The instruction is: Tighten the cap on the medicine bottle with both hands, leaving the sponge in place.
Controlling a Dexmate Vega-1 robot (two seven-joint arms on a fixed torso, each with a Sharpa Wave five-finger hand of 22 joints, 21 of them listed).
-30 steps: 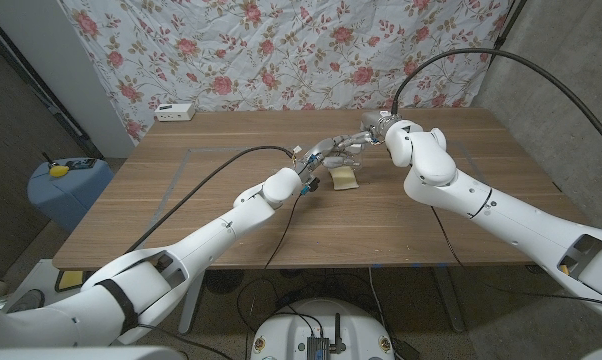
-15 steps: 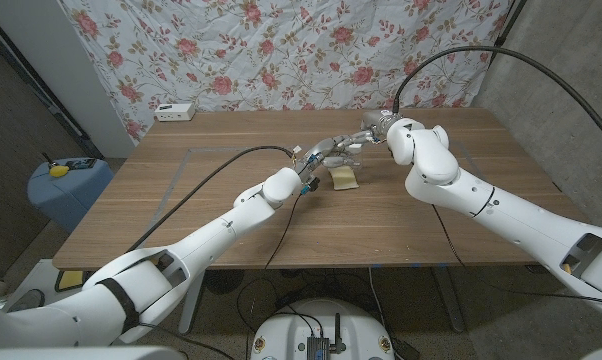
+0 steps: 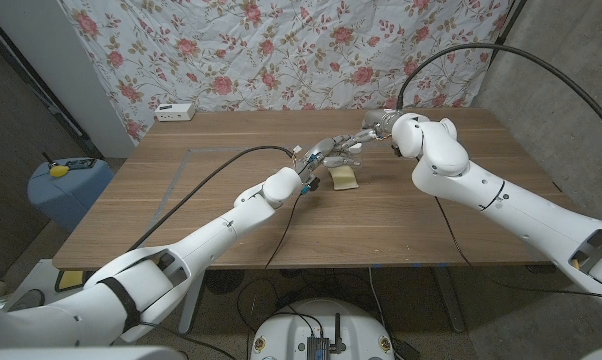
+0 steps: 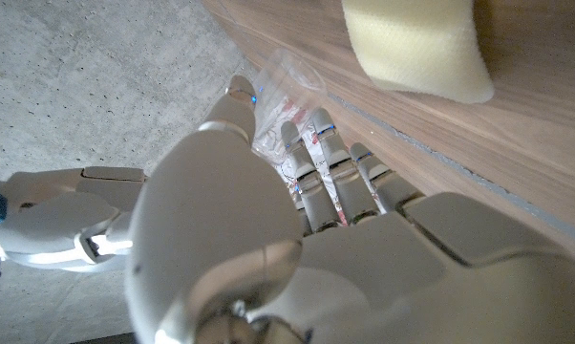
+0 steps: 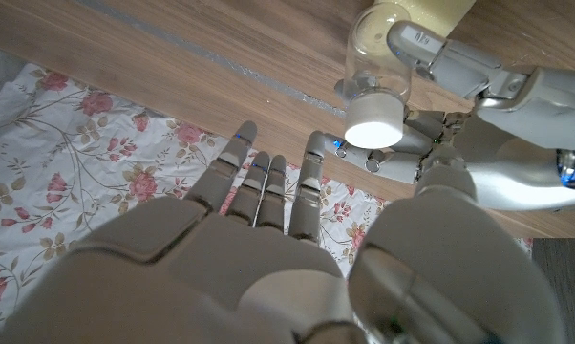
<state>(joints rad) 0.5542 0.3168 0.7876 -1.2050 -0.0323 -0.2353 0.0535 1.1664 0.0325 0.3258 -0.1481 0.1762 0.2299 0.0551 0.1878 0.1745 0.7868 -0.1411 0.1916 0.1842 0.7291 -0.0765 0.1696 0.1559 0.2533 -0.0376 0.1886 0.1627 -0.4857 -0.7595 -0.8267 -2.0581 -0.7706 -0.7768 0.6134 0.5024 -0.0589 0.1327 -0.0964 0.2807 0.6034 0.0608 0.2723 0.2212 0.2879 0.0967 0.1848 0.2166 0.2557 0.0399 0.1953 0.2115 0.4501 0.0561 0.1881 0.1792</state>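
The medicine bottle (image 3: 351, 150) is clear with a white cap (image 5: 375, 119). My left hand (image 3: 326, 150) grips the bottle's body, lifted off the table near its middle back. In the left wrist view my fingers (image 4: 330, 162) wrap around the clear bottle (image 4: 283, 81). My right hand (image 3: 374, 128) hovers just behind the bottle. In the right wrist view this hand (image 5: 268, 239) has its fingers spread and holds nothing, a short way from the cap. The pale yellow sponge (image 3: 344, 177) lies on the wood just in front of the bottle, and shows close up as the sponge (image 4: 421, 43).
The wooden table (image 3: 231, 220) carries a white box (image 3: 175, 112) at its back left edge. A floral cloth (image 3: 281, 50) hangs behind. A blue bin (image 3: 66, 185) stands on the floor to the left. Black cables run along both arms.
My right arm's wrist section has swung a little to the right and back, while the hand stays near the bottle. The left hand, the bottle and the sponge have not moved.
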